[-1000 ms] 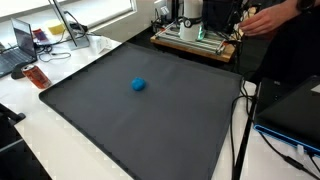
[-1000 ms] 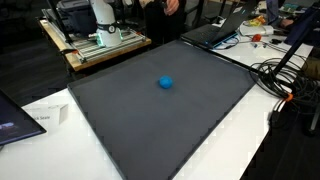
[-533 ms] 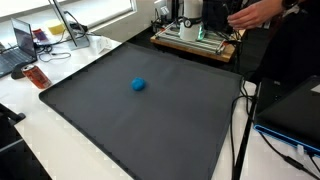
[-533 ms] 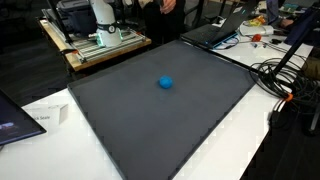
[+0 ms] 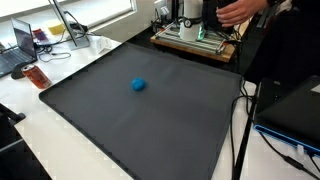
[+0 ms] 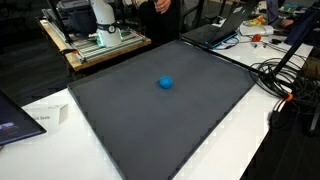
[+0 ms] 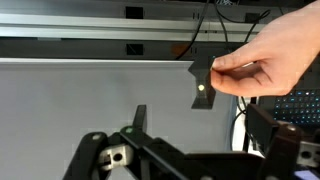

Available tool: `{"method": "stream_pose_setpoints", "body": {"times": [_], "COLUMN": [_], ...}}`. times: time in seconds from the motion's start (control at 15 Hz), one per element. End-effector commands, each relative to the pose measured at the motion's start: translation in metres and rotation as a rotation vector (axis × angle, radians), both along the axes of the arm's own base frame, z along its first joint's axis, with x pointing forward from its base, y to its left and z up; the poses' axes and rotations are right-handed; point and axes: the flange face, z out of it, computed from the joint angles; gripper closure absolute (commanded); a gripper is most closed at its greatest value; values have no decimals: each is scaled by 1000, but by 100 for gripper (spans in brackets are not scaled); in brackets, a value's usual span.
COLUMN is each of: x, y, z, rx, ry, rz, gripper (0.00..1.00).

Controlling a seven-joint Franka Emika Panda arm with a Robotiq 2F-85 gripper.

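Note:
A small blue ball (image 5: 138, 85) (image 6: 166, 83) lies alone near the middle of a black mat (image 5: 150, 130) (image 6: 150, 125). The robot's white base (image 5: 190, 12) (image 6: 101, 14) stands on a wooden platform beyond the mat's far edge. In both exterior views the gripper itself is out of the picture, well away from the ball. In the wrist view my gripper (image 7: 172, 102) is open, with nothing between its two dark fingers (image 7: 140, 117). A person's hand (image 7: 265, 58) pinches the top of a separate small dark object, which carries a small yellowish-white light.
The wooden platform (image 5: 195, 42) (image 6: 95, 45) holds equipment around the base. A laptop (image 5: 15, 45) and a red object (image 5: 38, 77) sit beside the mat. Another laptop (image 6: 215, 30), cables (image 6: 275, 75) and a paper (image 6: 45, 115) border it. A person (image 5: 290, 40) stands at the platform.
The person's hand has moved along the platform toward the robot in an exterior view. The blue ball has stayed put.

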Motion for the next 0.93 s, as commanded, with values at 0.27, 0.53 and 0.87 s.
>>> {"method": "stream_pose_setpoints", "body": {"times": [0.27, 0.53, 0.87], "x": [-3, -3, -3], "y": [1, 1, -1], "z": [6, 7, 6], "rx": [35, 42, 51], "ry": [0, 0, -8], "rz": [112, 145, 172], "gripper": [0, 0, 11]}}
